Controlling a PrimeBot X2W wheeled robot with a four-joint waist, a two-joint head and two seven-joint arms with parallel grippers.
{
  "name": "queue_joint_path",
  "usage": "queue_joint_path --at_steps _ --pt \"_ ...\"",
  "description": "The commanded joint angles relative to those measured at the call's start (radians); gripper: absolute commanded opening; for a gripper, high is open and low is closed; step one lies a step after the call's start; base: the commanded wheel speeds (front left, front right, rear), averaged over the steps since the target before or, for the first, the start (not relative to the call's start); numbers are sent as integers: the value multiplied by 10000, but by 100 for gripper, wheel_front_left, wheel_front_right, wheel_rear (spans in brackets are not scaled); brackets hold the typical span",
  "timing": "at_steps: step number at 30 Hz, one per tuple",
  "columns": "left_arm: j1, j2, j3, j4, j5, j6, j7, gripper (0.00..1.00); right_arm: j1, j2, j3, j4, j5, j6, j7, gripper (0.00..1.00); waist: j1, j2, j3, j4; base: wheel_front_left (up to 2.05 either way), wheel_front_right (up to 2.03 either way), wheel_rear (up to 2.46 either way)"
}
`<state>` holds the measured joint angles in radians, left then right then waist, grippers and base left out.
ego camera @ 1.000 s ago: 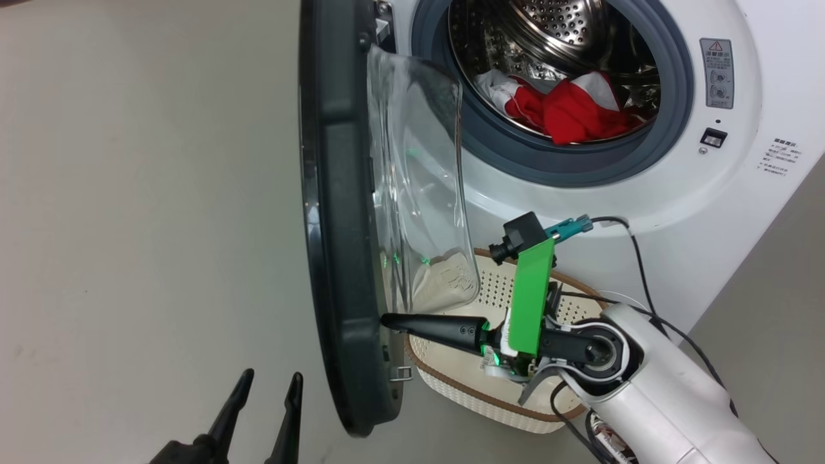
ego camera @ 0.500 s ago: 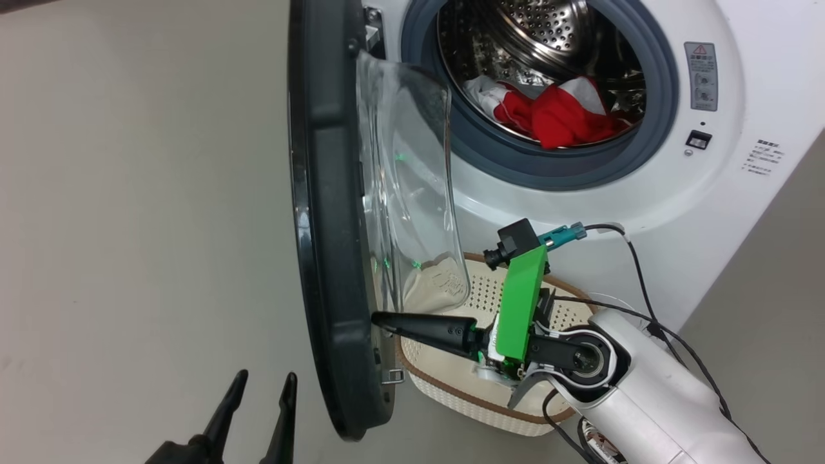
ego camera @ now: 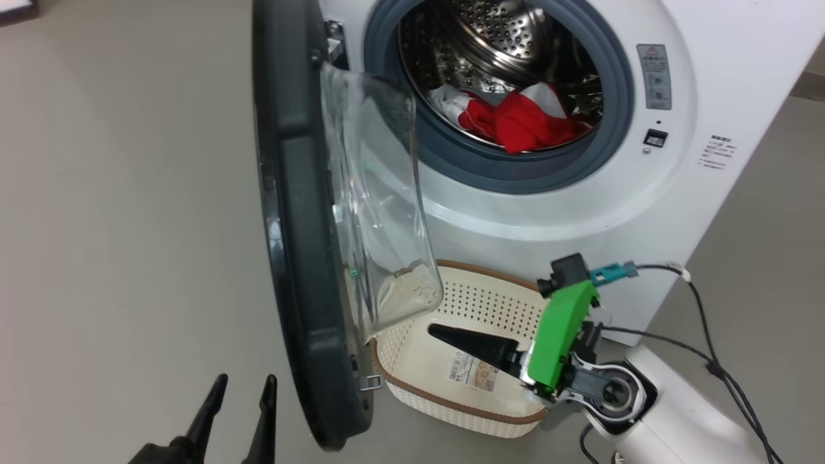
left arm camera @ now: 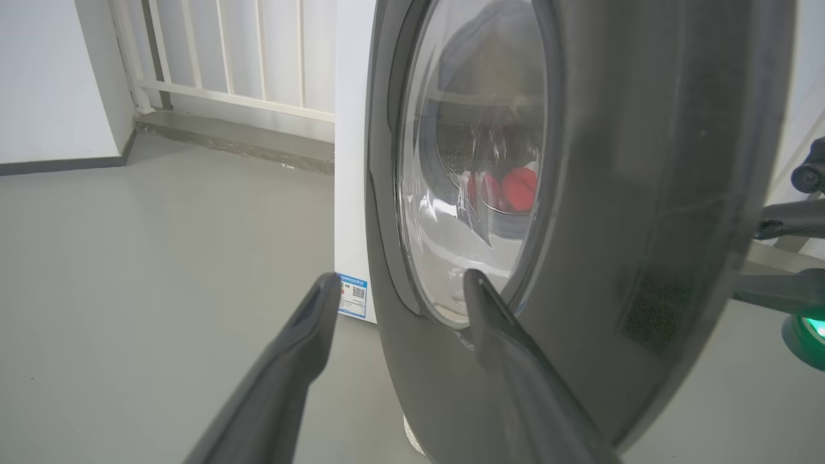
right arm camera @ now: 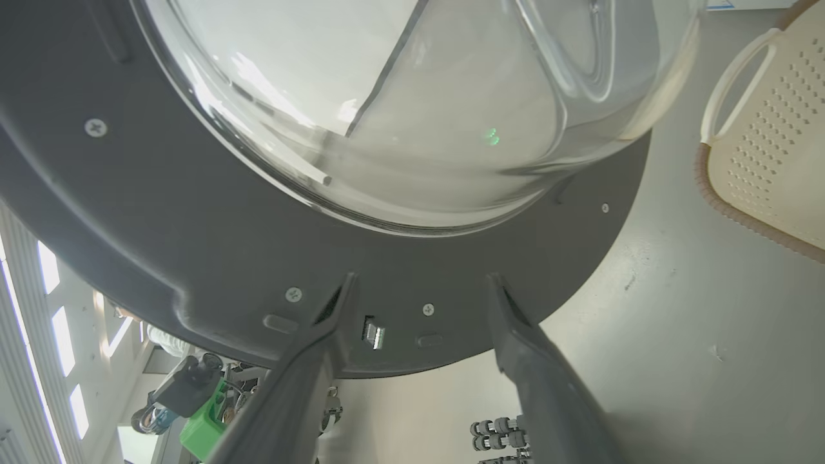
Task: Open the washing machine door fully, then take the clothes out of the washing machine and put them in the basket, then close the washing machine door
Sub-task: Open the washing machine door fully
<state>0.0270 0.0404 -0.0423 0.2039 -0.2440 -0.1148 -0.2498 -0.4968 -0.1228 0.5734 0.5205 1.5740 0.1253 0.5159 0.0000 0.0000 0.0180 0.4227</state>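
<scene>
At the front of the washing machine, the washing machine door stands swung out, edge-on to the head camera, with its clear glass bowl facing the drum opening. Inside the drum, the clothes lie in a red-and-white heap at the lower front, behind the grey gasket. The basket sits on the floor against the machine's base, below the opening and partly under the glass bowl. A paper label shows on its bottom. The right gripper is positioned over the basket's interior, fingers aimed at the door's lower inner rim and clear of it. Its jaws are spread wide and hold nothing. The left gripper is located on the door's outer side, near the lower rim, jaws likewise spread wide and empty.
</scene>
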Motion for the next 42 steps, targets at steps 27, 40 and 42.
queue_joint_path --at_steps 27,40,42 --pt "117 99 1015 -79 190 -127 -120 100 1398 -1718 1029 -181 -3120 54 -4889 100 0 0 -232 -868 0 0 0" --pt "66 99 1100 -19 139 -141 -120 100 1528 -2197 2057 387 -4500 54 -7659 100 0 0 -168 -900 0 0 0" --pt "68 99 1117 -12 141 -143 -120 100 1544 -2241 2064 557 -4872 54 -7740 100 0 0 -166 -899 0 0 0"
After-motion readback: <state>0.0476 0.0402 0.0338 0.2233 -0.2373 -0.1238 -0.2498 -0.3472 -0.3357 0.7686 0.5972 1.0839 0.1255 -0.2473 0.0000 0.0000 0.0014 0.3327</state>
